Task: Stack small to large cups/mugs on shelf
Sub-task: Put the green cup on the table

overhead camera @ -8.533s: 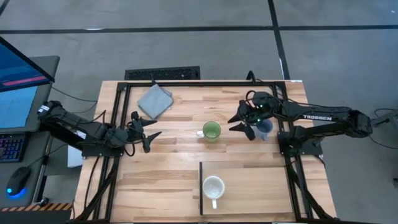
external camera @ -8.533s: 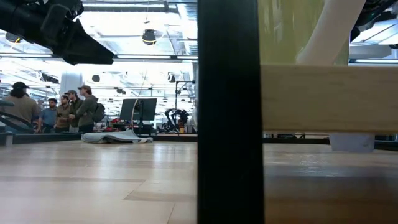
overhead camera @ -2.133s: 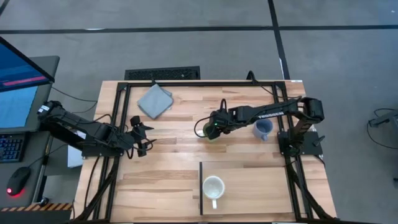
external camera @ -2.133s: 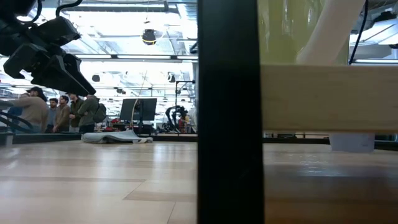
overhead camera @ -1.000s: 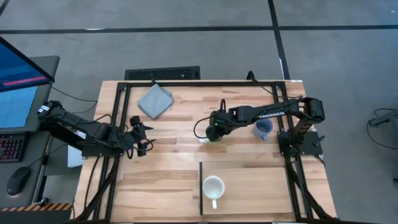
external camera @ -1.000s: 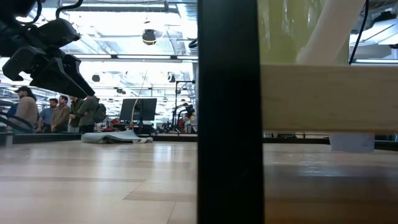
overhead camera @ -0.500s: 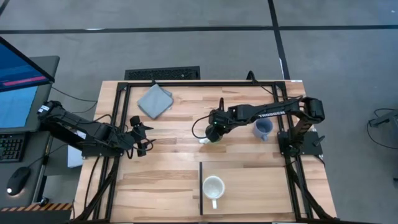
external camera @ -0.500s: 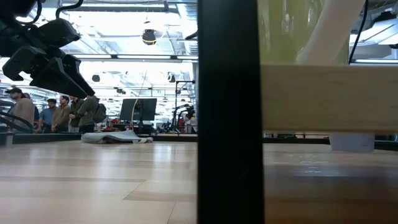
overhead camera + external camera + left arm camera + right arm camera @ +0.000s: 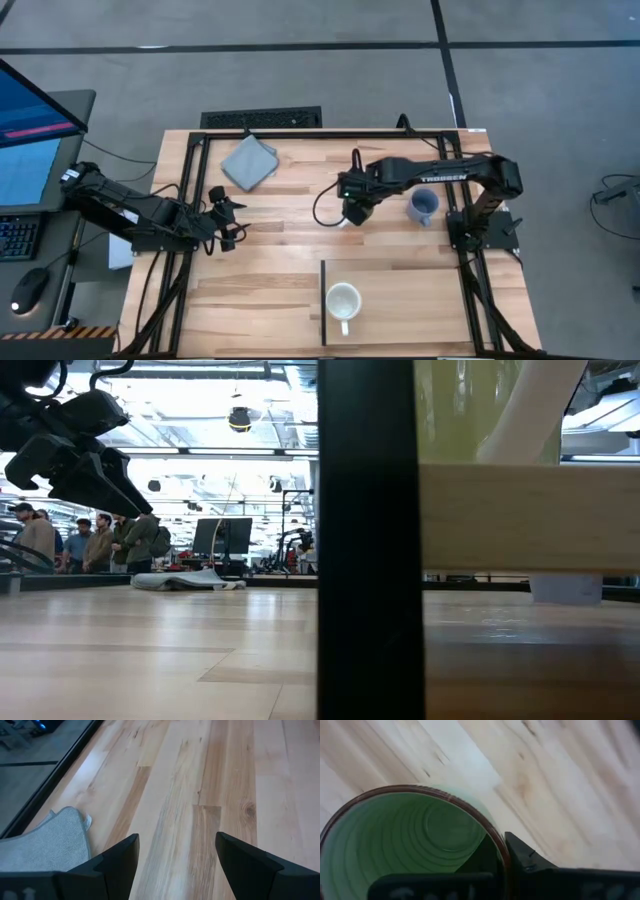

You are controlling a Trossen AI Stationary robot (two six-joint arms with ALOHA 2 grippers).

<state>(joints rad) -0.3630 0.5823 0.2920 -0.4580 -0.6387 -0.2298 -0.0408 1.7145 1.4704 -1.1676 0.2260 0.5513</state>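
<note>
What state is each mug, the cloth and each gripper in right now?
Green mug: upright, empty, rim clamped by the right gripper.
White mug: upright, empty, standing on the shelf.
Blue mug: upright on the table, untouched.
Cloth: folded, flat near the table's far edge.
Left gripper: open, empty, over bare table beside the cloth.

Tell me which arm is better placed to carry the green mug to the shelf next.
The right. The right gripper is clamped on the green mug's rim, one finger inside. The left gripper hangs open near the table's left edge, far from the shelf.
</note>
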